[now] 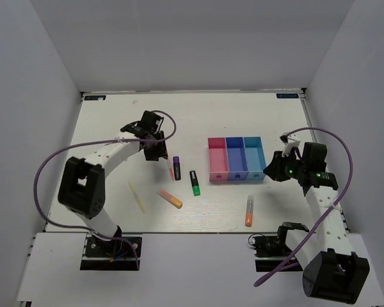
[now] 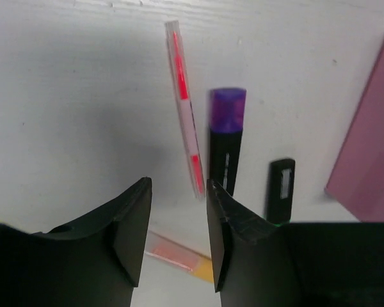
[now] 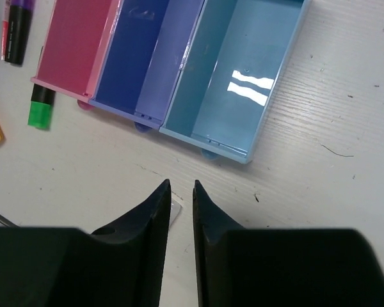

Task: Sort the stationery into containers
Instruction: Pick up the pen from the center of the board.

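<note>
Left wrist: purple-capped marker (image 2: 225, 144), label (image 2: 223, 167) perhaps text, blurred

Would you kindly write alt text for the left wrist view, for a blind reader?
The left gripper, black jaws open, hovers over a white table near a thin pink pen; beside it lie a purple-capped black marker, another black marker and a pink plastic bin.

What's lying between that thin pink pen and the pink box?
The black marker with the purple cap, right beside the thin pink pen; the green-capped marker lies nearer the pink box. Left wrist view shows both.
</note>
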`<state>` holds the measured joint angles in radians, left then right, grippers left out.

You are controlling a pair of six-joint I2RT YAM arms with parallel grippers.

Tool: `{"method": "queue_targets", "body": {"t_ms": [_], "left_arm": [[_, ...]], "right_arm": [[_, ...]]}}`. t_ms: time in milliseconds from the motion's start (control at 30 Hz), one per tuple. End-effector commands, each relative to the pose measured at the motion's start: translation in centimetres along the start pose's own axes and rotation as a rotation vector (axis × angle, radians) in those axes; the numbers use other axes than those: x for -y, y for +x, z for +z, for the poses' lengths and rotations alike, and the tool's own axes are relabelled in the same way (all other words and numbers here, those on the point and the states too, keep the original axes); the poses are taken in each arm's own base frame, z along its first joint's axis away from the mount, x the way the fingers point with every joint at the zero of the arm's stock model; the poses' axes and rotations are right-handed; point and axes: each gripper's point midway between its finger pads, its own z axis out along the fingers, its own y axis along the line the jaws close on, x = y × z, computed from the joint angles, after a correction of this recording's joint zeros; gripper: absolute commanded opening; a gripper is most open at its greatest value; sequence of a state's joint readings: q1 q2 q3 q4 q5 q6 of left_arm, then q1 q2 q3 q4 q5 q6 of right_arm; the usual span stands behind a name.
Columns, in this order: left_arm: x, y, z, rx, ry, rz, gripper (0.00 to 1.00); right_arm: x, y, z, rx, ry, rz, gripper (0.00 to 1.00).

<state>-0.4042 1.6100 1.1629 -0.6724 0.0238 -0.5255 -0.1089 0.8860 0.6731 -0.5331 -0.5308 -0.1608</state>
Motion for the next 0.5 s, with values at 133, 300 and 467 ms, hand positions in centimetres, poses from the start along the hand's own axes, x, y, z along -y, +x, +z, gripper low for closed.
{"method": "queue_targets", "body": {"t_ms": [133,300,467], "left_arm": [[0.1,-1.3,3.7,-0.025,-0.134,-0.026,0.52],[0.5,-1.0,6.8,-0.063,-0.174,-0.021,0.52],[1.3,-1.8,7.5,-0.047,-0.167,-0.031,0.52]], "right_arm": [[0.2,-1.3,-0.7,0.035,0.033,-0.026,0.28],[0.0,-1.3,-0.9,0.031,0.028,-0.027,0.29],[0.0,-1.3,-1.0,0.033,0.035,-0.028,0.29]]}}
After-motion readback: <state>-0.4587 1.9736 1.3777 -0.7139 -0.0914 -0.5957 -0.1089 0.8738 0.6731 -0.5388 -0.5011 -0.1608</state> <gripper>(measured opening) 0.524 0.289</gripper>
